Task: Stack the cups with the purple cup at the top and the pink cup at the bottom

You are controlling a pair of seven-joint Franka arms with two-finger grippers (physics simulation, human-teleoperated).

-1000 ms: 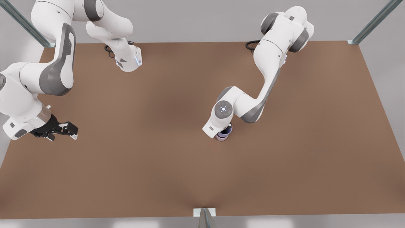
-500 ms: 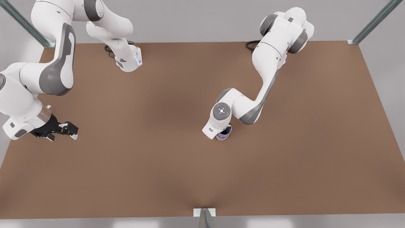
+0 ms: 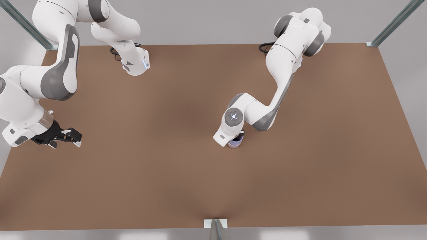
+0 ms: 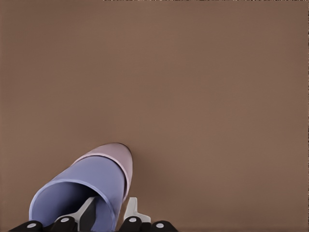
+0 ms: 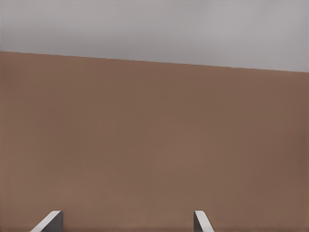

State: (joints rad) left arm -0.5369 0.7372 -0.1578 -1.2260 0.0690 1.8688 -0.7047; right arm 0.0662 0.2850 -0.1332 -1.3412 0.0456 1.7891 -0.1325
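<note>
Left gripper [image 4: 110, 215] straddles the purple cup's [image 4: 89, 186] wall, not pinching it; that cup sits nested in the pink cup [image 4: 120, 157]. Right gripper [image 3: 71, 136] waits well apart, fingers spread wide over table [image 5: 154, 145].

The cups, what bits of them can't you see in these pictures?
- Pink cup, left wrist view: the purple cup sits inside it and hides its inside and most of its wall.
- Both cups, front view: the arm's wrist above covers their tops and most of the left gripper.
- Right gripper, waiting open at the front view's left: its wrist view's edge cuts off its body.
</note>
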